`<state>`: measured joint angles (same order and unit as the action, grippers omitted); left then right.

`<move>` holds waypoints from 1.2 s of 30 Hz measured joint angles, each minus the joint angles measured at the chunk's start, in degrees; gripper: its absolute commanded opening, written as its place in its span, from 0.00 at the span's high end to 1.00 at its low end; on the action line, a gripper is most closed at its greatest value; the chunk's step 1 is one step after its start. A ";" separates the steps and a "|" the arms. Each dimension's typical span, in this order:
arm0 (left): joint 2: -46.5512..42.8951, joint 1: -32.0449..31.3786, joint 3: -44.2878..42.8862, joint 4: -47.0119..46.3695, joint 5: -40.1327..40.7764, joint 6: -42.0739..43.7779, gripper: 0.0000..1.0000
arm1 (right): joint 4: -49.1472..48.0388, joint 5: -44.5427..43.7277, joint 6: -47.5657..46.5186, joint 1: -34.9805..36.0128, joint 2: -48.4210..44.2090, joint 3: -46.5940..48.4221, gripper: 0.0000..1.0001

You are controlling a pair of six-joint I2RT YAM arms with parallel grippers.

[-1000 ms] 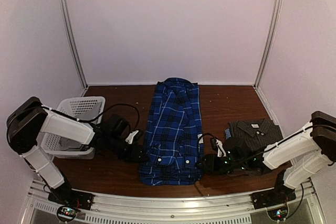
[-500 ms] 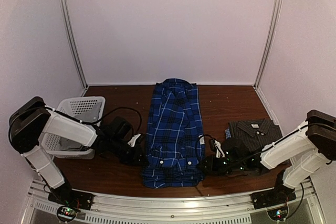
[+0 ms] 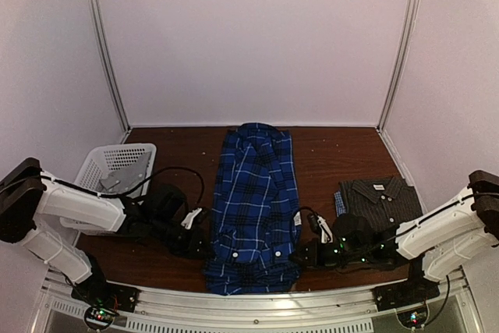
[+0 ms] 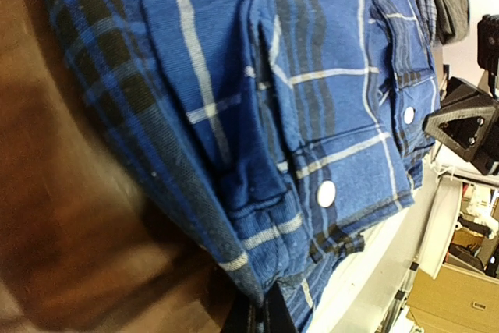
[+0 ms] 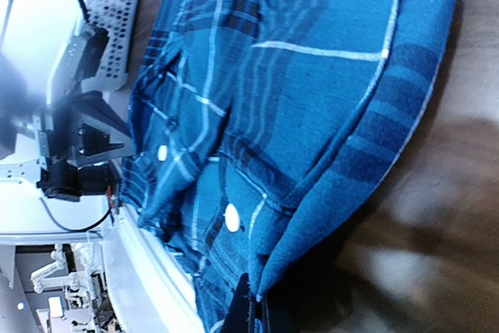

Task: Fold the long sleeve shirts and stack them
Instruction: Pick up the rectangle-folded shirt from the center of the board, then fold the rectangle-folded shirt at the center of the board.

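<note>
Blue plaid shirt (image 3: 256, 200), laid lengthwise at mid-table beside a folded grey shirt (image 3: 380, 196); its full length is shown only overhead. Its near side edges are pinched by the left gripper (image 4: 261, 311) and right gripper (image 5: 249, 307) (closed on cloth, seen only at the wrists, fingertips largely cropped).

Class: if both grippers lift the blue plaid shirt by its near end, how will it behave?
Probably floppy: the blue plaid shirt bunches where the left gripper and right gripper pinch its sides. It would likely sag between them, since the layered cloth lies limp. Its far end may drag over the table.
</note>
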<state>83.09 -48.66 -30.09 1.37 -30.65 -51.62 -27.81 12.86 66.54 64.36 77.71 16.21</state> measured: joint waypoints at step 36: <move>14.58 18.86 -17.46 -11.96 -8.07 -15.87 1.00 | 0.35 2.78 -3.80 -21.92 12.96 22.43 1.00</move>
<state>97.67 -29.80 -47.55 -10.59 -38.72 -67.48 -27.46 15.64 62.74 42.44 90.67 38.63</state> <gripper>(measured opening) 0.027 0.016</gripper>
